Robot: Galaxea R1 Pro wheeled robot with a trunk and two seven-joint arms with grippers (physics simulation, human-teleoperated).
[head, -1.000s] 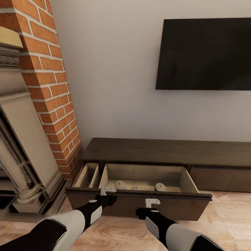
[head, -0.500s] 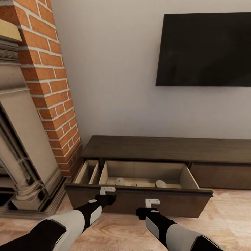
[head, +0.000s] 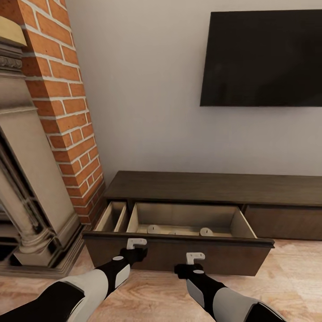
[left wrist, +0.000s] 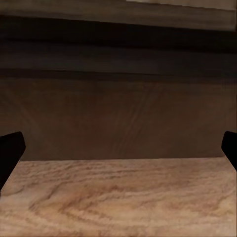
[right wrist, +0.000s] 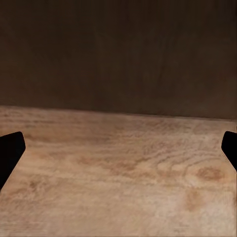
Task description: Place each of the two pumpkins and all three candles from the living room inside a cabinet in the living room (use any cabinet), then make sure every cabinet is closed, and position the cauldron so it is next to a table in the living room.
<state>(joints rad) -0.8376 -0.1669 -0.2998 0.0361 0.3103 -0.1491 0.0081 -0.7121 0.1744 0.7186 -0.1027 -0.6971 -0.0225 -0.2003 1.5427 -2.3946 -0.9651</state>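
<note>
Still open as far as earlier, cabinet drawer, candles less exposed

Count of items in the head view:

- Cabinet: one, with one drawer pulled out.
- Candles: three, along the drawer's front edge. One near the front-left corner, one at mid-edge, barely visible, one toward the front-right corner.
- Television: one, on the wall.
- Brick column: one.
- Grippers: two, left gripper and right gripper.
</note>
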